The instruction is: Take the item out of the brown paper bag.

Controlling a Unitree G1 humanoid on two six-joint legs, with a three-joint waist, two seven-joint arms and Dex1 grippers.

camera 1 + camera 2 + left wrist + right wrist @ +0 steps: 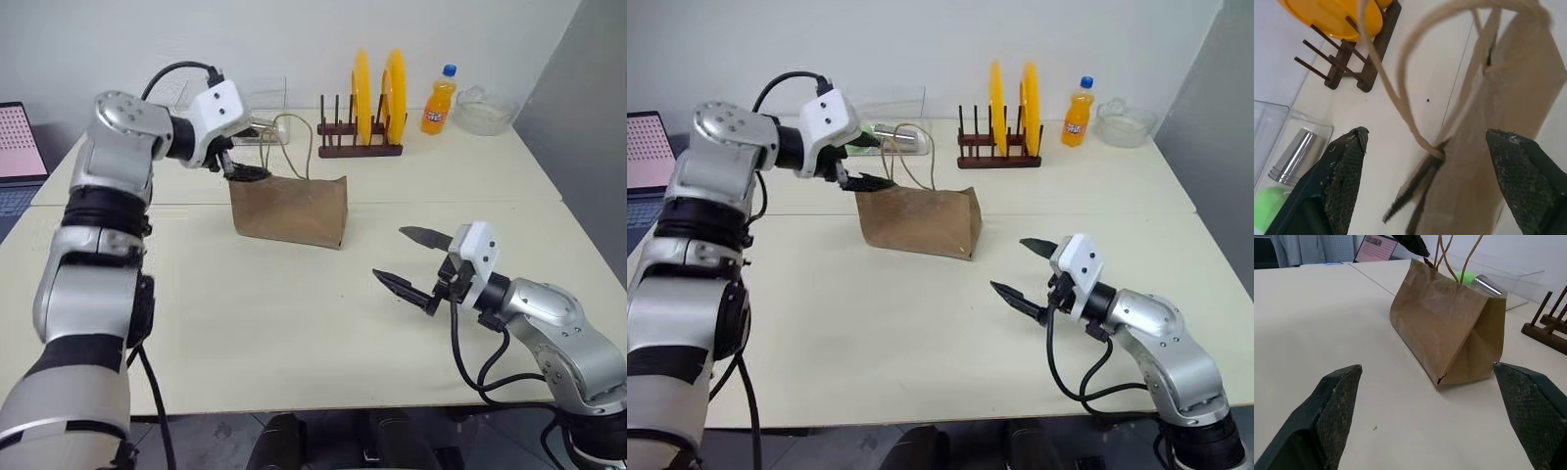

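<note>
The brown paper bag (pixel 289 211) stands upright on the cream table (pixel 294 323), and its tan cord handles (pixel 294 147) loop up above its mouth. My left gripper (pixel 250 173) hovers at the bag's top left corner. It is open, and in the left wrist view the bag's rim and one cord (pixel 1400 98) lie between its wide-spread fingers (pixel 1347 171). My right gripper (pixel 411 261) is open and empty, low over the table to the right of the bag and nearer to me, pointing at the bag (pixel 1440 328). The item is hidden.
At the back stand a dark wooden rack with two yellow plates (pixel 377 93), an orange soda bottle (pixel 438 101) and a glass bowl (pixel 483 110). A clear plastic box (pixel 1283 147) with a metal can lies behind the bag. A laptop (pixel 20 147) sits far left.
</note>
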